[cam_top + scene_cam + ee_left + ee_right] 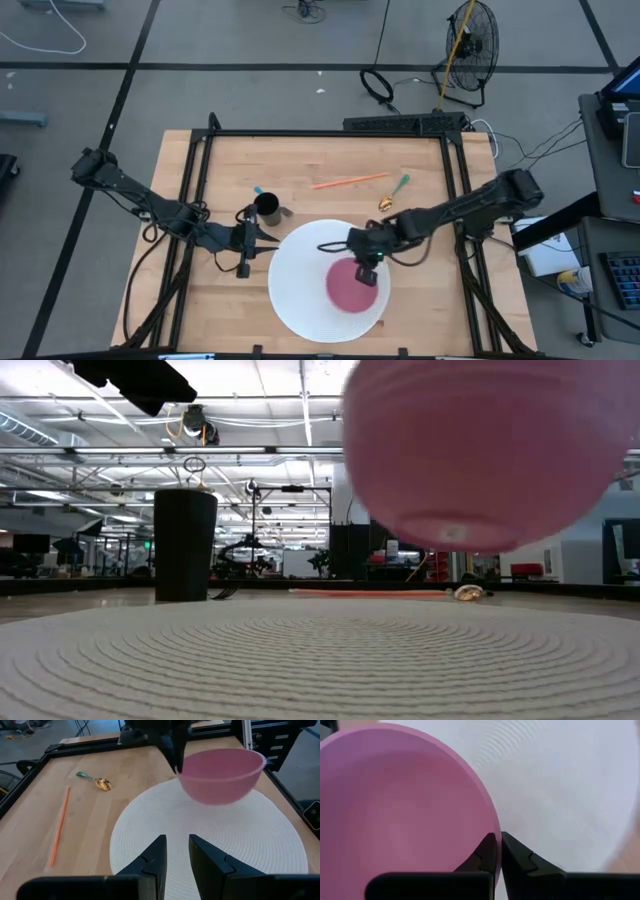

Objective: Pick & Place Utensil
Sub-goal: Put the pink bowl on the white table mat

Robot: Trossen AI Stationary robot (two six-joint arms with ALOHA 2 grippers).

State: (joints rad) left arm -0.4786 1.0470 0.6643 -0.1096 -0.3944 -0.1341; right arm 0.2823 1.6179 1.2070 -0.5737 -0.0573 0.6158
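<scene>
A pink bowl [350, 285] hangs above the round white placemat [300, 300], with my right gripper [498, 844] shut on its rim. The low view shows the bowl [480, 450] clear of the mat. A gold spoon with a green handle [392, 196] lies flat on the wooden table beyond the mat. A black cup [268, 209] stands upright at the mat's far left, with a teal-handled utensil [258, 190] lying on the table behind it. My left gripper [177, 857] hovers at the mat's left side, open a little with nothing between its fingers. My right gripper pinches the bowl's rim [493, 827] with one finger inside the bowl and one outside. The fingers slant down from the table's right side. The bowl hangs clear of the placemat, mouth up and slightly tilted [220, 772].
An orange straw [350, 181] lies on the wood near the far edge, left of the spoon. A black frame [330, 133] runs round the tabletop. Bare wood shows left of and beyond the mat.
</scene>
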